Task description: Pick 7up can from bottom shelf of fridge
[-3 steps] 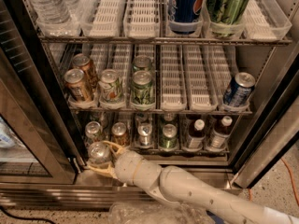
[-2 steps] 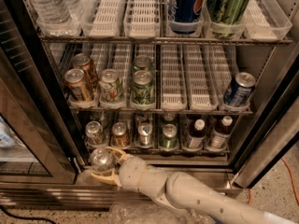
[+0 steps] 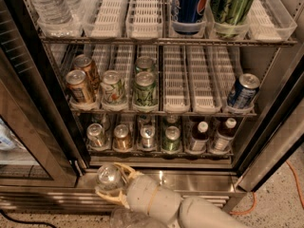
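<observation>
- The gripper (image 3: pixel 108 181) sits low in the view, just in front of the fridge (image 3: pixel 268 127) and over its steel sill (image 3: pixel 199 180). Its pale fingers (image 3: pixel 127 169) are clamped round the 7up can (image 3: pixel 110 174).
- The 7up can is out of the bottom shelf (image 3: pixel 161 152), upright with its silver lid facing up, held over the sill at the left.
- Risk of slipping: the fingers appear to wrap only part of the smooth can body. A sudden lift or swing could let it slide or tip out.
- Risk of a knock: the can is near the sill and the glass door (image 3: pixel 28 141) frame on the left. Drifting left or dropping lower could strike either and loosen the hold.
- The cans left on the bottom shelf, silver, copper-brown and green ones, stand well behind the gripper and look safe from it.
- Compared with a second ago, the can and gripper have moved toward the camera and slightly right, from the shelf's front rail to clear of the sill.
- The arm has drawn back toward the camera, and the other drinks look unmoved.
</observation>
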Controlling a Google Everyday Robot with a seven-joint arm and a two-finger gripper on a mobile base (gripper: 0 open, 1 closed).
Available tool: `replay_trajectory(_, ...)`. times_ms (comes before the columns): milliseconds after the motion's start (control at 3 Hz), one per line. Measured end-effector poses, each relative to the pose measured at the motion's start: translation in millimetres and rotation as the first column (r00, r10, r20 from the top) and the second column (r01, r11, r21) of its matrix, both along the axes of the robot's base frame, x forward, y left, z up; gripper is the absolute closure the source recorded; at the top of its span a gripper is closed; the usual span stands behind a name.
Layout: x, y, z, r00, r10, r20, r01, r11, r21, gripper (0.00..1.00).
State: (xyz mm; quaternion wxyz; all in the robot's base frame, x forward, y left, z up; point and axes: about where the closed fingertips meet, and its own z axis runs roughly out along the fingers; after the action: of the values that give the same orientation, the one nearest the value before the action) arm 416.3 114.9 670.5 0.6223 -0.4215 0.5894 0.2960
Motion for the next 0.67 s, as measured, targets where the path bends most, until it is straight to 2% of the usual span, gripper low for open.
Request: replay_trajectory(667, -26, -33, -1, 0.9966, -0.081, 0.015, 0.081, 0.997, 0.004, 1.00)
